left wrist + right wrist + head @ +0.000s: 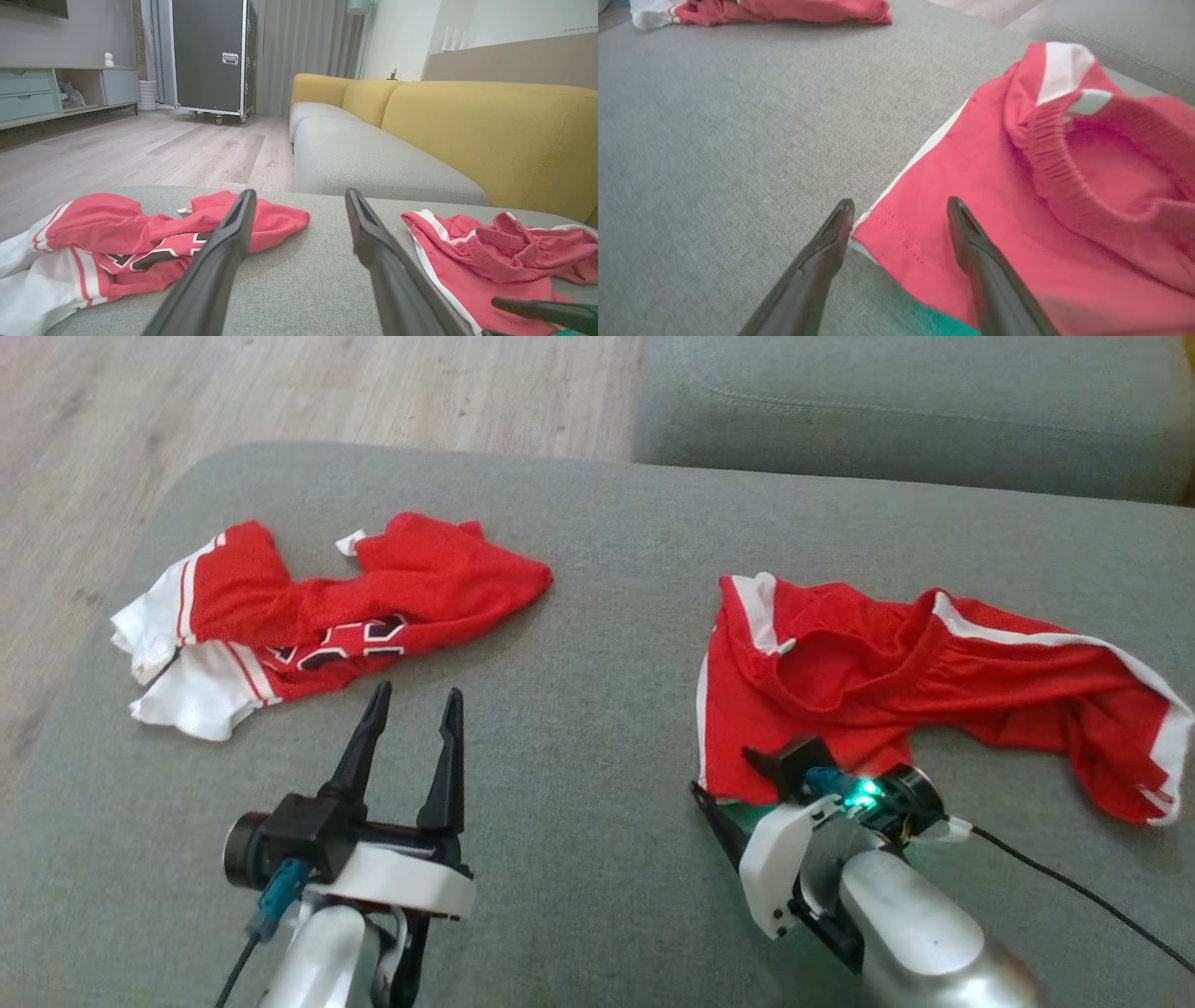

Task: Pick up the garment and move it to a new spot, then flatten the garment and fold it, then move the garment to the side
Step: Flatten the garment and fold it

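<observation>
A crumpled red garment, shorts with white side stripes [896,681], lies on the right of the grey cushion [597,709]. My right gripper [721,800] is open, tilted down over the shorts' lower left corner. In the right wrist view its fingers [900,205] straddle the hemmed corner of the shorts [971,186], one finger on the cushion and one over the fabric. A second red garment, a jersey with white sleeves and a number [317,616], lies bunched at the left. My left gripper [417,693] is open and empty just short of the jersey [140,233], above bare cushion [300,193].
The cushion's far edge drops to a wooden floor [327,392]. Another grey seat [915,401] with a yellow back [490,130] adjoins at the far right. A black cable [1074,887] trails from my right wrist. A black wheeled case [210,56] and a cabinet [46,88] stand across the room.
</observation>
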Controlling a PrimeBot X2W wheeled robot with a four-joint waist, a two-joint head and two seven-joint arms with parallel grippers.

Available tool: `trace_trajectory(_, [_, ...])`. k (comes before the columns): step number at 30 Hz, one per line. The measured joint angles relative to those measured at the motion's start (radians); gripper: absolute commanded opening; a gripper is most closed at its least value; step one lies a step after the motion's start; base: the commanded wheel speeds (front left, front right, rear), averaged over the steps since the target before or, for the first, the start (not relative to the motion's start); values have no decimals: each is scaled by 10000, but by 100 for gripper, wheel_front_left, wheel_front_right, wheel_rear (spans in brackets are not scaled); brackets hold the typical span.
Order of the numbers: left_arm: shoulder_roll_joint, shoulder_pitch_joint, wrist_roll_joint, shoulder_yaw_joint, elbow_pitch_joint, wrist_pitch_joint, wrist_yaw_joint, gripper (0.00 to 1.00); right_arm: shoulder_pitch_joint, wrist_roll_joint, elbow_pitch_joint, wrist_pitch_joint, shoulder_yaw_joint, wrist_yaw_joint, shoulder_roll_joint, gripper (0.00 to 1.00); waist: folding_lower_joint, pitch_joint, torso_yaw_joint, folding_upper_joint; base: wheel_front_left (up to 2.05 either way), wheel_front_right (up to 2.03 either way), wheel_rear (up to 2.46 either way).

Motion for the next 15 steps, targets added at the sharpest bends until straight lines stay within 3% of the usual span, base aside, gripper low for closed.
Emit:
trace_trajectory(6, [-2, -124, -69, -67, 13, 0, 79, 100, -377, 477, 696, 274, 648, 0, -2, 100, 0, 182, 131, 0, 0, 0, 0])
trace_trajectory(7, [-2, -124, -69, -71, 19, 0, 84, 100, -483, 472, 809, 274, 704, 0, 0, 80, 0, 170, 121, 0, 0, 0, 0])
trace_trajectory(8, [-2, -124, -69, -69, 29, 2, 88, 100, -570, 477, 913, 268, 757, 0, 4, 13, 0, 147, 100, 0, 0, 0, 0])
trace_trajectory(9, [-4, -123, -69, -65, 36, 2, 98, 100, -608, 479, 986, 267, 798, 0, 4, 0, 0, 121, 67, 0, 0, 0, 0])
trace_trajectory(15, [-6, -81, -69, 182, 40, 0, 163, 100, -602, 399, 1528, -96, 508, 0, 27, 0, 0, -108, -366, 0, 0, 0, 0])
